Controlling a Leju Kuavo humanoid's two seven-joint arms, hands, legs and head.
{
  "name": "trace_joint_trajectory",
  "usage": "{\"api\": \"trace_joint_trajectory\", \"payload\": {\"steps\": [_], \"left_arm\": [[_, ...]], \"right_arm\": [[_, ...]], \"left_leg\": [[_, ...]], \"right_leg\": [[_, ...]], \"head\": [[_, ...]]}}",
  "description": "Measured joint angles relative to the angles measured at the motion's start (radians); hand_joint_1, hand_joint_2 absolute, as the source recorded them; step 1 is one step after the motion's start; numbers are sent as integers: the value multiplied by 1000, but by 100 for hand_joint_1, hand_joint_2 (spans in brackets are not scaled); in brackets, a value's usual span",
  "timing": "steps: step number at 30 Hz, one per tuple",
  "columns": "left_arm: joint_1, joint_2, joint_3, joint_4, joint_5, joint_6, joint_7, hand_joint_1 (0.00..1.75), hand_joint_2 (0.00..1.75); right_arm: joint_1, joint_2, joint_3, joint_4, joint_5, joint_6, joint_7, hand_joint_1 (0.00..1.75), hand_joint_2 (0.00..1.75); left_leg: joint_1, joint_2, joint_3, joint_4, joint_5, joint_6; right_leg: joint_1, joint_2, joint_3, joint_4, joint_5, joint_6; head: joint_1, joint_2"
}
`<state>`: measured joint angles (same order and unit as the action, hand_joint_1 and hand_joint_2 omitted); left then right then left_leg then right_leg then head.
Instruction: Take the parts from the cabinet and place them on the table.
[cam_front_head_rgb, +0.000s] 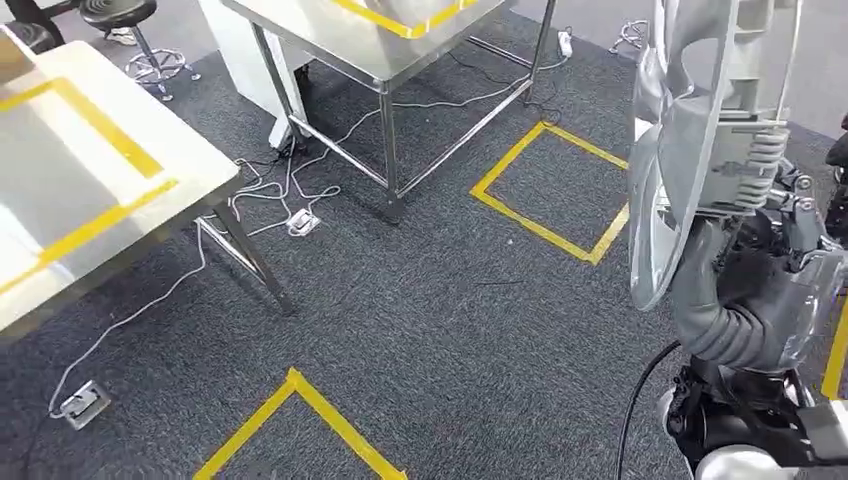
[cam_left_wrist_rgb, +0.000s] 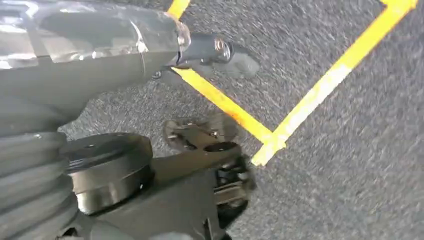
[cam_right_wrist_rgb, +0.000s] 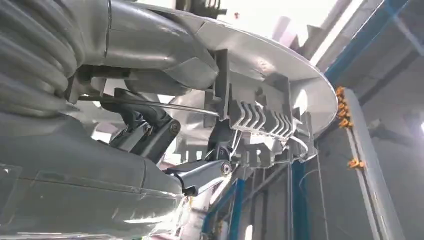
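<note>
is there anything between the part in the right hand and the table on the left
Nothing visible blocks it. The right hand holds the grey part upright over the carpet, and the steel table lies across open floor marked with yellow tape. Loose cables trail by the table legs, a possible snag for walking.

Even, bright indoor light from overhead; shadows under the steel tables (cam_front_head_rgb: 120, 190) are soft. The tabletop shows pale glare. Left wrist view is motion-blurred, the carpet (cam_left_wrist_rgb: 350, 150) smeared. Right wrist view looks up into washed-out ceiling light, the close grey part (cam_right_wrist_rgb: 260, 65) slightly soft
</note>
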<state>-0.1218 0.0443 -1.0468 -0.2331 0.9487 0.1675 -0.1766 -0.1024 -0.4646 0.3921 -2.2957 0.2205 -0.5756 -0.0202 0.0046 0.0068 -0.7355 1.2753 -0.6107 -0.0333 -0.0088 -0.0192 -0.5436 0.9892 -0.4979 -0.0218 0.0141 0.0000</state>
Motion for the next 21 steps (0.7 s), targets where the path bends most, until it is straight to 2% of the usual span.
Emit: {"api": "trace_joint_trajectory", "payload": {"steps": [1, 2, 3, 4, 5, 6, 7, 8, 10, 11, 12, 13, 14, 15, 16, 17, 18, 19, 20, 21], "left_arm": [[1, 0, 0, 0, 0, 0, 0, 0, 175], [2, 0, 0, 0, 0, 0, 0, 0, 175], [3, 0, 0, 0, -1, 0, 0, 0, 175], [2, 1, 0, 0, -2, 0, 0, 0, 175], [2, 1, 0, 0, -2, 0, -1, 0, 175], [0, 1, 0, 0, -3, 0, -2, 0, 175], [0, 1, 0, 0, -3, 0, -3, 0, 175], [1, 1, 0, 0, -3, 0, -4, 0, 175], [3, 2, 0, 0, -5, 0, -4, 0, 175], [2, 2, 0, 0, -6, 0, -3, 0, 175], [1, 2, 0, 0, -7, 0, -2, 0, 175], [0, 2, 0, 0, -7, 0, -1, 0, 175], [-2, 0, 0, 0, -8, -1, 0, 0, 175], [-2, -1, 0, 0, -8, -2, 2, 0, 175], [-1, -1, 0, 0, -8, -2, 2, 0, 175], [0, -1, 0, 0, -8, -2, 2, 0, 175], [0, -1, 0, 0, -8, -2, 2, 0, 175], [0, -1, 0, 0, -9, -2, 2, 0, 175], [0, -1, 0, 0, -9, -2, 2, 0, 175], [0, -3, 0, 0, -9, -2, 2, 0, 175]], "right_arm": [[1, 0, 0, 0, 0, 0, 0, 175, 175], [1, 2, 1, 0, 0, 0, 0, 175, 175], [1, 3, 1, 0, 0, 0, 0, 175, 175], [2, 3, 3, 0, 0, 1, 0, 175, 175], [2, 5, 5, 0, 0, 1, 0, 175, 175], [2, 5, 6, 0, 0, 1, 0, 175, 175], [0, 5, 6, 0, 0, 1, 0, 175, 175], [0, 4, 6, 0, 0, 0, 0, 175, 175], [1, 5, 6, 0, 0, 0, 0, 175, 175], [0, 4, 5, -1, 0, 0, 0, 175, 175], [2, 4, 5, -1, 0, 0, 0, 175, 175], [2, 3, 5, -2, 0, 0, 0, 175, 175], [3, 3, 5, -2, 0, 0, 0, 175, 175], [3, 3, 5, -1, 0, 0, 0, 175, 175], [5, 3, 5, 0, 0, 0, 0, 175, 175], [7, 4, 5, 0, -1, 0, 0, 175, 175], [8, 4, 5, 0, -1, 0, 0, 175, 175], [8, 4, 5, 0, -1, -1, 0, 175, 175], [8, 4, 5, 0, -1, -1, 0, 175, 175], [7, 4, 5, 0, -1, 0, 0, 175, 175]], "left_leg": [[3, -3, -15, 37, -6, -4], [6, -3, -8, 29, 9, -8], [8, 1, 24, -25, 46, -12], [8, 13, 70, -106, 86, -13], [8, 40, 121, -194, 122, -12], [-1, 95, 144, -241, 107, -8], [-3, 84, 145, -246, 116, 10], [-6, 76, 141, -244, 115, 20], [-9, 53, 137, -245, 118, 32], [-2, 40, 141, -251, 123, 41], [-1, 29, 141, -251, 124, 45], [-2, 20, 141, -251, 125, 50], [-2, 7, 141, -251, 126, 51], [-4, -5, 141, -251, 127, 54], [-6, -18, 141, -250, 127, 55], [-7, -34, 142, -250, 128, 56], [-8, -49, 143, -250, 128, 56], [-9, -64, 145, -250, 128, 56], [-9, -76, 148, -250, 128, 56], [-7, -85, 146, -251, 129, 55]], "right_leg": [[0, -12, 0, 0, 0, 0], [-1, -24, 0, 0, -1, 1], [-1, -36, 0, 1, -3, 4], [-1, -46, 2, 3, -5, 7], [-2, -54, 3, 7, -8, 13], [1, -62, 3, 10, -12, 19], [7, -68, 1, 16, -16, 26], [7, -77, 2, 16, -15, 29], [3, -95, 7, 13, -15, 35], [-1, -85, 3, 17, -28, 44], [-4, -36, -2, 46, -54, 48], [-5, -7, -27, 109, -92, 50], [-5, 7, -66, 198, -135, 51], [-5, 11, -102, 278, -165, 51], [-4, 12, -129, 334, -177, 50], [-4, 13, -133, 337, -162, 45], [-3, 15, -116, 293, -123, 41], [-3, 22, -83, 212, -71, 35], [-3, 40, -45, 121, -21, 29], [-4, 82, -20, 51, 1, 23]], "head": [[-2, 0], [-6, 0], [-10, 0], [-14, 0], [-19, 0], [-23, 0], [-23, 0], [-18, 0], [-15, 0], [-17, 0], [-13, 0], [-6, 0], [-3, 0], [3, 0], [7, 0], [8, 0], [11, 0], [15, 0], [19, 0], [22, 0]]}}
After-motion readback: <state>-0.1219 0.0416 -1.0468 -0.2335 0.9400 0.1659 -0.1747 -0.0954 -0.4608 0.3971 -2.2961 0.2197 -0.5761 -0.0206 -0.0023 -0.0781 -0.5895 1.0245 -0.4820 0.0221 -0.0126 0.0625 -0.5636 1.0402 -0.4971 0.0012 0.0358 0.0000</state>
